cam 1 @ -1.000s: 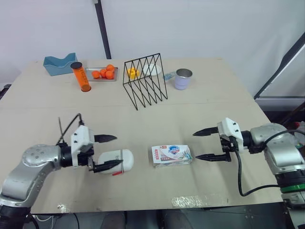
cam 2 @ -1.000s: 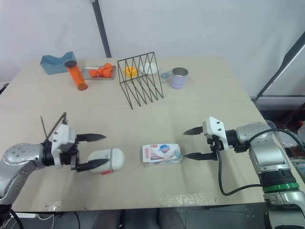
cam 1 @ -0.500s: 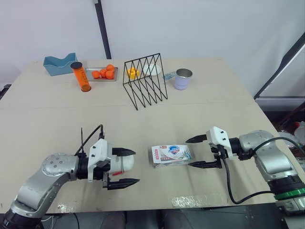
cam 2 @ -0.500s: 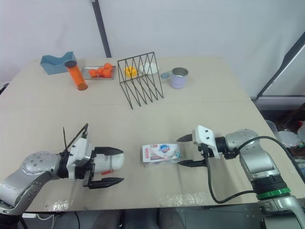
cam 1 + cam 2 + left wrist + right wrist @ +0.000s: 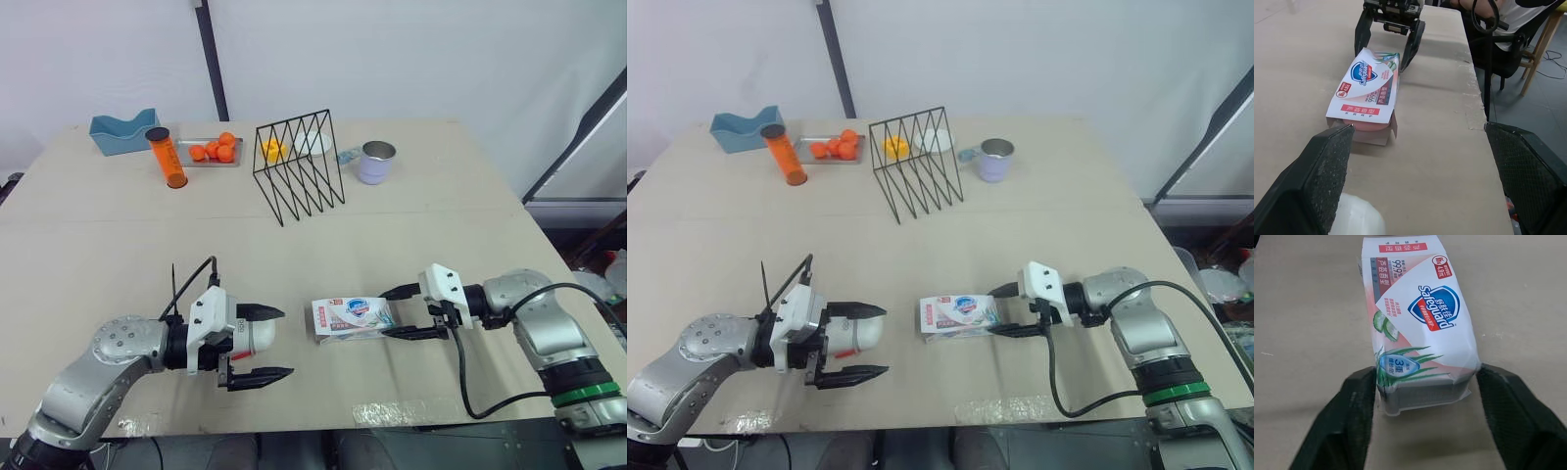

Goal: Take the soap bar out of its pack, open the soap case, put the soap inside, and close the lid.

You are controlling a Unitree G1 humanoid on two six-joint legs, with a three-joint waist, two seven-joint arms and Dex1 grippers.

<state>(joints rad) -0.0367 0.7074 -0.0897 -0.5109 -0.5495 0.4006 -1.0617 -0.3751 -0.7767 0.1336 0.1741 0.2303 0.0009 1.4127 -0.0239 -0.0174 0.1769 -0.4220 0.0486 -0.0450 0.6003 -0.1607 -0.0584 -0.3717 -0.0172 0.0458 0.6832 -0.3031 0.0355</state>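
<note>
**A:** Where was everything at that point?

**B:** The soap pack [image 5: 353, 318] lay flat on the table [image 5: 98, 245] near its front edge, between the two arms. The right gripper [image 5: 1427, 391] had its fingers spread, one on each side of the pack's nearer end, pinching nothing. The left gripper [image 5: 285, 342] was spread too, straddling the white soap case [image 5: 257, 335]. The case sat just left of the pack and apart from it.

**A:** So the step was taking hold of the pack. How should that have gone?

**B:** I'd say the right gripper needed to close squarely across that end, centred so the pack wouldn't swivel on the table. A light pinch on the wrapper's tail seemed better than a hard squeeze over the bar, which has to slide out of the other end. The left gripper would probably have had to leave the case and help at that far end.

**A:** What couldn't you make out?

**B:** I couldn't tell whether the right fingers were already touching the wrapper. It was also unclear whether the end facing the left arm was torn open, and the bar itself wasn't plainly visible. Most of the case was behind the left gripper, so its lid seam and hinge were hidden.
</note>
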